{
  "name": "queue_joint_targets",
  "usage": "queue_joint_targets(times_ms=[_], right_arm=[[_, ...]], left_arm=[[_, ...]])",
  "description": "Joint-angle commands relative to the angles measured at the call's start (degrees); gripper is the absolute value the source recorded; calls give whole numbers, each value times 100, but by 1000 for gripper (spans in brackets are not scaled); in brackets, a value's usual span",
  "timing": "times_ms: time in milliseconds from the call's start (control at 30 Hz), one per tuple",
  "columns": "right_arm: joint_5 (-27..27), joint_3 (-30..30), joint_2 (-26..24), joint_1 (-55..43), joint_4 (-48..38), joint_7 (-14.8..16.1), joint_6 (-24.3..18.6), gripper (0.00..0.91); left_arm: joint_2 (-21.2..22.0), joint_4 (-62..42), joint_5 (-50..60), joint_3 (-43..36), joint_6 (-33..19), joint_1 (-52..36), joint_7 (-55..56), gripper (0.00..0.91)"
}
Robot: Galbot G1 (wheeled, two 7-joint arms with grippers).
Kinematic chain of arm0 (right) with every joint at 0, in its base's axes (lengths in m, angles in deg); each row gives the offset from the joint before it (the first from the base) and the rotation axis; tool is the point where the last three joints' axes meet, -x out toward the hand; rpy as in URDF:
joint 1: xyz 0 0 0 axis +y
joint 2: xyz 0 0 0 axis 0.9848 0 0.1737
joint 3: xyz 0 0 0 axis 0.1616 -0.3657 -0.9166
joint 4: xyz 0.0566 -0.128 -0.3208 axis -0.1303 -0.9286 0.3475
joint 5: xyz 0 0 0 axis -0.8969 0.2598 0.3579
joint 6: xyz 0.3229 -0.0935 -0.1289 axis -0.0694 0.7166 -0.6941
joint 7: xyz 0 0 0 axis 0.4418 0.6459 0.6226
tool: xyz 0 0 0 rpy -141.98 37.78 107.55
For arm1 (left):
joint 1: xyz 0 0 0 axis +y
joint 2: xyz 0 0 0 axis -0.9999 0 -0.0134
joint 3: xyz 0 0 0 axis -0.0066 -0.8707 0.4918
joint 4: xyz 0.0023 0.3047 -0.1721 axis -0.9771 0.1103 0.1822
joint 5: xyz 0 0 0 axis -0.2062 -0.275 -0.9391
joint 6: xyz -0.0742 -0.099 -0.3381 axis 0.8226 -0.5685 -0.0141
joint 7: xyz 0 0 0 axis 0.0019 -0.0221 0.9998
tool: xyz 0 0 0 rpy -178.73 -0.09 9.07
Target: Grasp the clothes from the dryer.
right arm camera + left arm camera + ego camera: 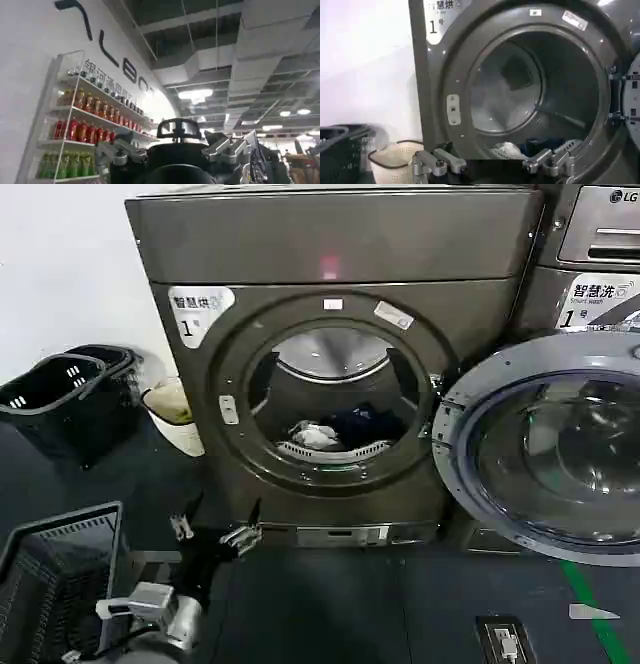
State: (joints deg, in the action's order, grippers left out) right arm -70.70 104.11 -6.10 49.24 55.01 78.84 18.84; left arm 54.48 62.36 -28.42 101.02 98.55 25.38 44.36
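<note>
The clothes [314, 435], one small white fabric piece, lie on the bottom of the steel drum just behind the front lip, toward the drum's left side; the left wrist view shows the same white piece [507, 149] low in the opening. Touching it on the right is one dark navy garment [362, 422], heaped toward the back of the drum. Both sit inside the dryer [330, 364], a bronze-grey front-loader with a white "1" sticker [198, 311] at its upper left corner. Its one round door [548, 446] is swung fully open to the right, glass facing outward. The left gripper [215, 529] hangs in front of the dryer's lower left corner, below the porthole and apart from the clothes, its two fingers spread wide with nothing between them; in the left wrist view the fingers [440, 162] frame the bottom of the opening. The right gripper [175, 152] points up toward a ceiling, fingers spread apart and empty, with a shelf of bottles [85, 130] beside it. On the floor at the dryer's left stand two black baskets [65, 394] and one pale basket [175, 416]; a third black basket [60, 584] sits nearer the robot. A second machine marked LG [595, 254] stands at the right.
</note>
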Motion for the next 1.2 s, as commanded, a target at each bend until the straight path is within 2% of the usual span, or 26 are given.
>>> queue_joint_targets(times_ms=[33,1200], right_arm=[[-71,-17,14,-22,29,90,-254,907],[-109,-1,-30,-15,12,104,-373,907]], left_arm=[[9,12,-15,-14,55,-30,-20,907],[-57,72,-46,77,44,-11,-17,907]])
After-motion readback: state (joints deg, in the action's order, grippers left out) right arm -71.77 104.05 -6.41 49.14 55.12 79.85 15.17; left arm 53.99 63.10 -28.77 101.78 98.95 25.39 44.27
